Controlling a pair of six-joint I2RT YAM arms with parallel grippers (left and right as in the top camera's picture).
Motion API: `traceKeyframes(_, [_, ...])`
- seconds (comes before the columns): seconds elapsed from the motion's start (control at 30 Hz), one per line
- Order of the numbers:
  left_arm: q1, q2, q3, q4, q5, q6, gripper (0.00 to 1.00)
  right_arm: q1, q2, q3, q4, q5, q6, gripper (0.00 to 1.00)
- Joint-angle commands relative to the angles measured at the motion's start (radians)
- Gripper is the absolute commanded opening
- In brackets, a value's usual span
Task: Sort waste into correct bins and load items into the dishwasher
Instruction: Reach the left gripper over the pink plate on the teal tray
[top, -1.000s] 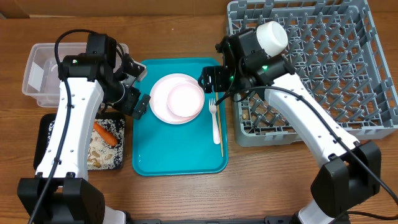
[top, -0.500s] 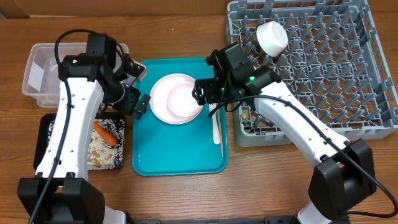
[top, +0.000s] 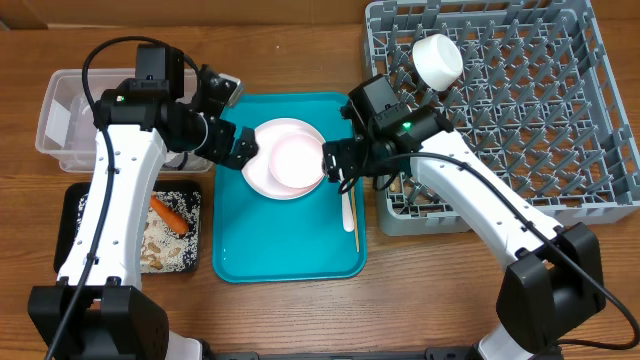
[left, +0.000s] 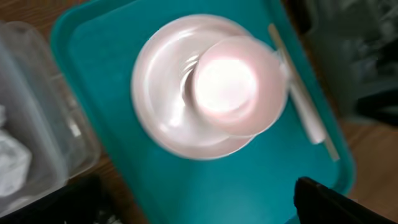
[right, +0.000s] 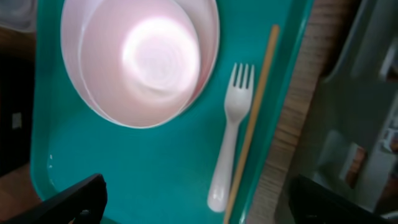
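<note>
Sitting inside the plate (top: 262, 160) toward its right side, the bowl (top: 297, 162) is the top of the stack, so it likely has to come off first. Plate and bowl lie on the teal tray (top: 285, 245); the fork (top: 348, 205) and stick (top: 356, 235) lie side by side just right of them, near the tray's right edge.

- Right gripper (right: 196, 186): fingers spread wide, nothing held. It hovers over the fork and the bowl's right rim — which one it is meant for, I cannot tell.
- Left gripper (top: 233, 120): fingers wide, empty, at the plate's upper-left rim. It is well placed to take the plate once you clear the bowl.
- Rack (top: 560, 120): right of the tray, so you have a short carry. A cup (top: 438, 58) is already in it.
- Tub (top: 60, 110) and black tray (top: 75, 200) are on the far left — scraps and a carrot (top: 168, 215) lie in the black one.
</note>
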Motion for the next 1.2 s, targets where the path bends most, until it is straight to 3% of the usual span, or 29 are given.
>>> traceKeyframes(0.0, [0.002, -0.012, 0.013, 0.006, 0.206, -0.087, 1.00, -0.022, 0.002, -0.001, -0.021, 0.029, -0.024, 0.96])
traceKeyframes(0.13, [-0.010, -0.012, 0.013, -0.012, 0.322, -0.090, 1.00, -0.036, 0.002, -0.001, -0.032, 0.027, -0.024, 0.95])
traceKeyframes(0.37, [-0.022, -0.012, 0.013, -0.033, 0.259, -0.091, 1.00, -0.036, 0.000, 0.000, -0.035, -0.039, -0.024, 0.93])
traceKeyframes(0.4, [-0.022, -0.012, 0.013, -0.037, 0.232, -0.090, 0.96, -0.037, -0.003, 0.001, -0.039, -0.048, -0.024, 0.93])
traceKeyframes(0.5, [-0.023, -0.012, 0.009, -0.039, 0.188, -0.116, 0.55, -0.039, -0.014, 0.001, -0.039, -0.048, -0.024, 0.93])
traceKeyframes(0.53, [-0.025, -0.012, 0.003, -0.037, 0.179, -0.144, 0.52, -0.041, -0.023, 0.003, -0.038, -0.047, -0.024, 0.93])
traceKeyframes(0.67, [-0.046, -0.012, -0.063, 0.012, 0.076, -0.303, 0.52, -0.046, -0.054, 0.027, -0.039, -0.048, -0.023, 0.93])
traceKeyframes(0.8, [-0.093, -0.012, -0.191, 0.153, -0.055, -0.454, 0.62, -0.046, -0.098, 0.041, -0.039, -0.048, -0.023, 0.93])
traceKeyframes(1.17, [-0.175, -0.012, -0.459, 0.499, -0.184, -0.624, 0.60, -0.046, -0.140, 0.041, -0.076, -0.048, -0.023, 0.93])
